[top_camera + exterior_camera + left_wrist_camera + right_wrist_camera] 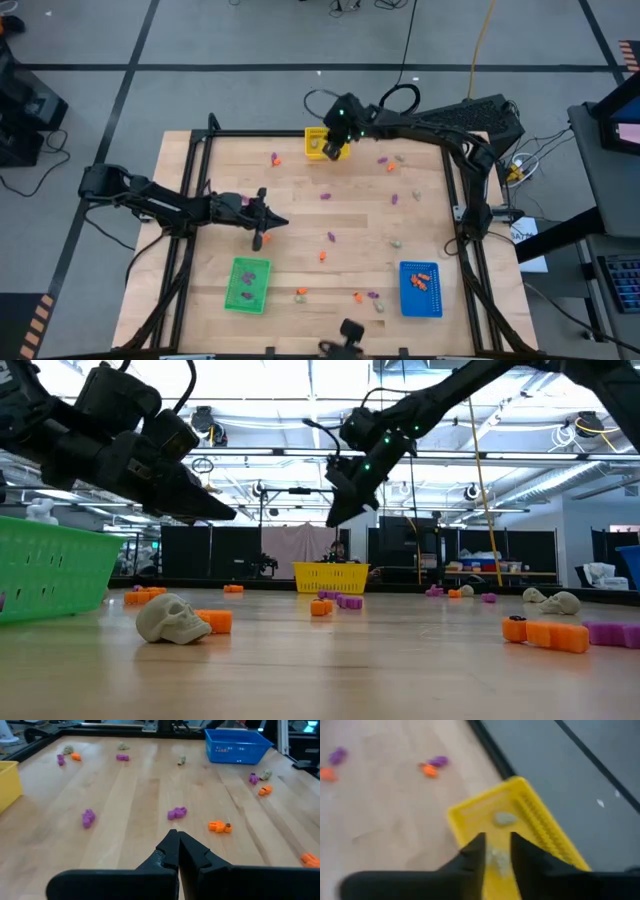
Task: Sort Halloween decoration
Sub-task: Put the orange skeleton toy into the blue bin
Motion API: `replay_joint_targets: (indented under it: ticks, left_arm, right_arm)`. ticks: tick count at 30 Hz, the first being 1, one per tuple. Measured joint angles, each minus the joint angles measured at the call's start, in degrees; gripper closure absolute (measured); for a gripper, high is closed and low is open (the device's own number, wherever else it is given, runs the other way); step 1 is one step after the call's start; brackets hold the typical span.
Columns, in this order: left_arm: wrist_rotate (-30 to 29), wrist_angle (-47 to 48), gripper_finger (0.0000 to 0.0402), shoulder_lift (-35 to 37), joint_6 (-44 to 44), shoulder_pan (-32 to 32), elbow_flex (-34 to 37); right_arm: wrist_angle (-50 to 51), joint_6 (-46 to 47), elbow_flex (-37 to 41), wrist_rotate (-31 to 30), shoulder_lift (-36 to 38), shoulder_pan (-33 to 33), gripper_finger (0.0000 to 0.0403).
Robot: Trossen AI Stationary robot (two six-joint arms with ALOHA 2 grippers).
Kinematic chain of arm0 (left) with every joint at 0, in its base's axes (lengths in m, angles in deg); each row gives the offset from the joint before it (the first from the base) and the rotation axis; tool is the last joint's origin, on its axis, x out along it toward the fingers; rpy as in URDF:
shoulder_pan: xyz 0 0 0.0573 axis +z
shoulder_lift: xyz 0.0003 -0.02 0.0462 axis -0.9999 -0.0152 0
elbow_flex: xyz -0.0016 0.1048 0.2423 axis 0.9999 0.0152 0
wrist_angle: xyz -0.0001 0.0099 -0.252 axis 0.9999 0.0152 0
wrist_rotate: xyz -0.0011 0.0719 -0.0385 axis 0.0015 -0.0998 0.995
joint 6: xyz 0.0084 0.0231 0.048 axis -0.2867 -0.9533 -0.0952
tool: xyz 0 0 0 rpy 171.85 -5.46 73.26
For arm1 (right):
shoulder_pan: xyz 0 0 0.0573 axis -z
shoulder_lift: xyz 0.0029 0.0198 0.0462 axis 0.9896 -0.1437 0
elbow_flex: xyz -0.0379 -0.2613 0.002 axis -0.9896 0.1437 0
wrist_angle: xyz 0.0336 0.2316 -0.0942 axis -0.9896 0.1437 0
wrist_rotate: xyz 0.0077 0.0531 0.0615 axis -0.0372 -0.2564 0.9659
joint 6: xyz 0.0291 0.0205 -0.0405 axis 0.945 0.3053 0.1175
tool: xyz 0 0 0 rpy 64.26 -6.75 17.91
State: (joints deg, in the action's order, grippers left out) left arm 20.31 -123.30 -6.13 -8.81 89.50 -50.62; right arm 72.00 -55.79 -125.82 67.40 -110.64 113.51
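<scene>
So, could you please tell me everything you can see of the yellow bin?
The yellow bin is a small rectangular basket, apparently plastic, with ribbed or slotted walls. It sits upright at the table's far edge, about midway along it. The right wrist view shows at least one pale grey-tan trinket lying inside. The right gripper hovers over it with its fingers slightly apart, holding nothing that I can make out. Nothing else touches the bin.

A pale wooden desk (300, 215) carries three bins: yellow bin (316, 143) at the far edge, green bin (247, 284) and blue bin (421, 289) near the front. Orange, purple and tan Halloween trinkets (331, 237) lie scattered across the boards between them.
</scene>
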Motion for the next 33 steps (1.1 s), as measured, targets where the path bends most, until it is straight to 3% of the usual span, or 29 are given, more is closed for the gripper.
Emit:
replay_joint_targets:
  ticks: [3, 11, 18, 26, 33]
  left_arm:
    - [0.00, 5.50, 0.0400, 0.00, -0.04, -1.23, -2.80]
    - [-2.51, 14.90, 0.0400, 0.00, -1.47, -4.79, -8.96]
    - [-3.52, 17.29, 0.0400, 0.00, -1.50, -5.38, -9.90]
    - [-4.50, 17.18, 0.0400, 0.00, -1.54, -5.38, -9.90]
    - [-4.81, 17.15, 0.0400, 0.00, -1.52, -5.38, -9.90]
  right_arm:
    - [-5.86, -0.46, 5.39, 0.11, 1.87, -2.98, 0.0392]
    - [-23.52, 2.16, 26.52, 0.00, 12.05, -12.07, 0.0401]
    - [-24.25, 7.09, 41.05, -1.55, 23.50, -21.84, 0.0402]
    - [-26.01, 6.51, 44.76, -1.40, 22.42, -31.44, 0.0390]
    - [-34.40, 1.70, 42.86, 1.32, 17.06, -36.40, 0.0328]
